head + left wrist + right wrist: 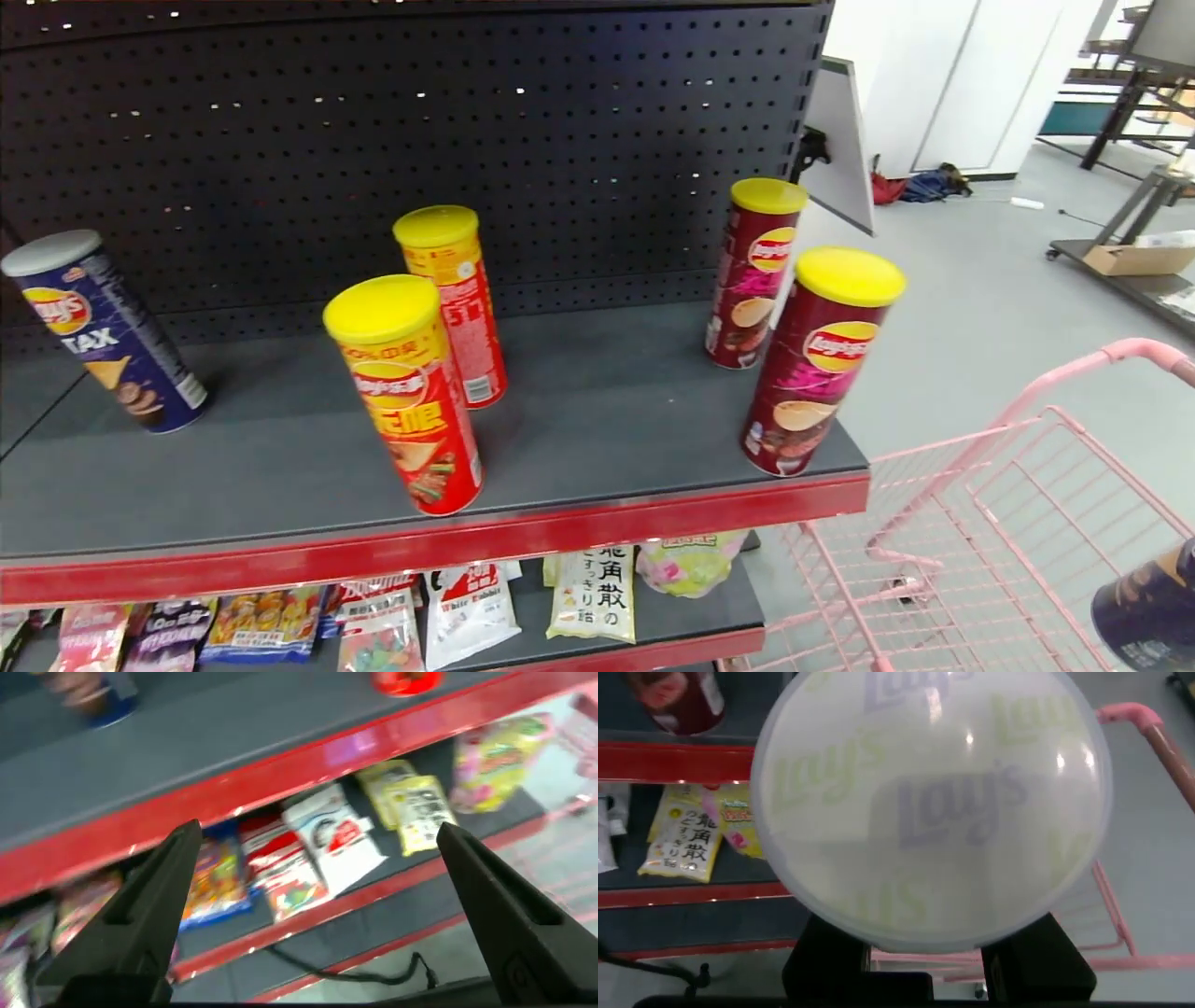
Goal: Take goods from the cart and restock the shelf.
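Note:
My right gripper (934, 969) is shut on a dark blue chip can (929, 803); its clear lid faces the wrist camera. The same can (1146, 609) shows at the lower right of the head view, above the pink cart (1027, 504). The grey shelf (597, 420) with a red front edge holds a blue can (103, 331) at the left, two red cans (406, 392) (453, 303) in the middle and two maroon cans (756, 271) (822, 359) at the right. My left gripper (318, 833) is open and holds nothing, in front of the lower shelf (308, 929).
Snack bags (467, 611) lie along the lower shelf. A black pegboard (420, 140) backs the top shelf. Free room lies between the blue can and the red cans, and between the red and maroon cans. Open floor and a flat trolley (1134, 257) are to the right.

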Tool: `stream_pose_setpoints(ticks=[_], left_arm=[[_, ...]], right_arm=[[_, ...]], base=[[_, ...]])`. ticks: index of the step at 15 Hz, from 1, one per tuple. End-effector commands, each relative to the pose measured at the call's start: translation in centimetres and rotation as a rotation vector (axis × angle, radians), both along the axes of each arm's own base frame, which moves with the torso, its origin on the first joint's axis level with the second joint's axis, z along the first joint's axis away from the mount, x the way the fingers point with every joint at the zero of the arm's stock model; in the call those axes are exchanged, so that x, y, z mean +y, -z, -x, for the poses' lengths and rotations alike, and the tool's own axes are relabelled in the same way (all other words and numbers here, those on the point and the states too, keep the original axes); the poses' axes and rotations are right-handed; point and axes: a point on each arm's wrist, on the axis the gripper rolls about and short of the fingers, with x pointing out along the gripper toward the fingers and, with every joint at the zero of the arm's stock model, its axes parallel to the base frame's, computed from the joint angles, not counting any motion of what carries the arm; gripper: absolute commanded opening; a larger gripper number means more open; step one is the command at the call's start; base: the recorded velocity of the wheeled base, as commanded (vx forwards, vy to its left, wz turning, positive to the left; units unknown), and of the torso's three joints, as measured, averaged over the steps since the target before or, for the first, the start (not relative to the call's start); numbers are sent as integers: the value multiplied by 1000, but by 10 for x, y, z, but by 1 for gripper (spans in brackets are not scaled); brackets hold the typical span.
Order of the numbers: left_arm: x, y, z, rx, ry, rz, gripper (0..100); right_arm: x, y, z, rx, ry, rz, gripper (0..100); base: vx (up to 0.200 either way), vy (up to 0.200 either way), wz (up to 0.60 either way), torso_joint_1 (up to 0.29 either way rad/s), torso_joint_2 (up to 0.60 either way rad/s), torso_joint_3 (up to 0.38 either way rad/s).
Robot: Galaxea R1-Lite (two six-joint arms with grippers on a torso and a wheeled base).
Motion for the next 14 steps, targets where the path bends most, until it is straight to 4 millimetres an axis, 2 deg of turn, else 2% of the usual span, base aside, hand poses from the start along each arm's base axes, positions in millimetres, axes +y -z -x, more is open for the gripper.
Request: stream_pose_setpoints(ticks=[1,5,6,9,13,14], left_arm=[[0,2,-1,6,-1,-4,100],[2,9,-3,23,-81,-111,100],[3,11,-5,14,-112,-140,100],[2,19,-12,-14,-119,-144,100],[2,18,-13,-26,-120,-141,100],[2,18,-13,-26,-118,-141,100]], right_arm=[[0,1,0,3,-1,2,0],[0,2,3,-10,12,-5,0],[-1,7,10,-34,28,-3,0],[-2,17,19,-51,28,-4,0],[-2,20,20,-45,29,-1,0],[-2,23,20,-39,31,-1,0]], base=[[0,0,600,2,7,-2],[0,0,0,0,0,0],[0,0,0,0,0,0],[0,0,0,0,0,0],[0,0,0,0,0,0],[-200,0,0,7,2,-2]])
